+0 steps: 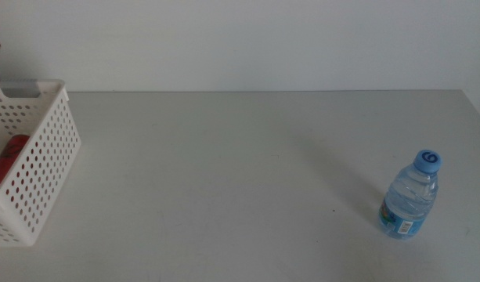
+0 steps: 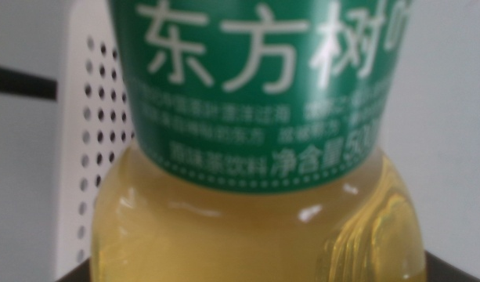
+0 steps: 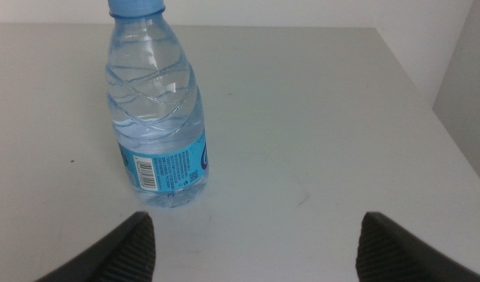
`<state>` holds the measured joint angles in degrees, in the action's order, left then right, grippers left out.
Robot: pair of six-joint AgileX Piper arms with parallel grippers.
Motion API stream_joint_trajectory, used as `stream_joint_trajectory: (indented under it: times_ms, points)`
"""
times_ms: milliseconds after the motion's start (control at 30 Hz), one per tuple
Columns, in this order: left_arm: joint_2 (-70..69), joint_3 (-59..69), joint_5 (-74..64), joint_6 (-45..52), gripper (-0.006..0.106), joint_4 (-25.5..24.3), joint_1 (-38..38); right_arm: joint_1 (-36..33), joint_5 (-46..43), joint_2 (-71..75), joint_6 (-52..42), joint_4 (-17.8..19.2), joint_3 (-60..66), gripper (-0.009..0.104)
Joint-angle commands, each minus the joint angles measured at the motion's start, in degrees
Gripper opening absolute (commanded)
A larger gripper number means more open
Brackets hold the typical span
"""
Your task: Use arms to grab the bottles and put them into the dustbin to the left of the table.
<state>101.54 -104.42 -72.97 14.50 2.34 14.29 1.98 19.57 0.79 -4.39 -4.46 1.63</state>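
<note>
A: Nearest the camera in the middle view, what stands on the table [image 1: 224,172]?

B: The water bottle [image 1: 410,196], upright at the lower right of the frame, blue cap up, alone on the grey surface. In the right wrist view it [image 3: 157,110] stands ahead of the right gripper [image 3: 255,243], toward the left jaw. The two dark jaws are spread wide with only bare table between them, grasping nothing.

A: And further back?

B: At the left edge of the middle view sits the dustbin [image 1: 44,164], white with round holes. Something red, the soda can [image 1: 9,157], shows through its wall, lying inside.

A: The left arm?

B: Only a dark bit of it shows at the upper left of the middle view, above the dustbin. In the left wrist view the tea bottle [image 2: 255,157] fills the frame, green label over yellow liquid, very close, with the perforated dustbin wall [image 2: 95,141] behind it. The left gripper's jaws clamp it.
</note>
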Motion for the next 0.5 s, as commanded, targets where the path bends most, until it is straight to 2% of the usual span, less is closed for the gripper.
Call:
stream_joint_trajectory:
  times_ms: [0,133,233,333,467]
  points:
    - [-1.4,0.0,1.1,0.3,0.019,1.1,0.3,0.0,-4.1,1.2,-0.3,0.3,-0.5,0.066]
    - [2.3,2.9,0.6,2.2,0.020,0.8,0.0,0.0,-4.1,1.2,-0.3,0.3,-0.5,0.066]
    - [4.5,3.9,-0.7,3.9,0.028,1.6,0.0,0.0,-4.1,1.2,-0.3,0.3,-0.5,0.066]
    - [6.2,4.0,-1.6,4.6,0.046,1.2,0.1,0.0,-4.1,1.2,-0.3,0.3,-0.5,0.066]
    - [6.8,4.1,-1.4,4.9,0.085,1.0,0.1,0.0,-4.1,1.2,-0.3,0.3,-0.5,0.066]
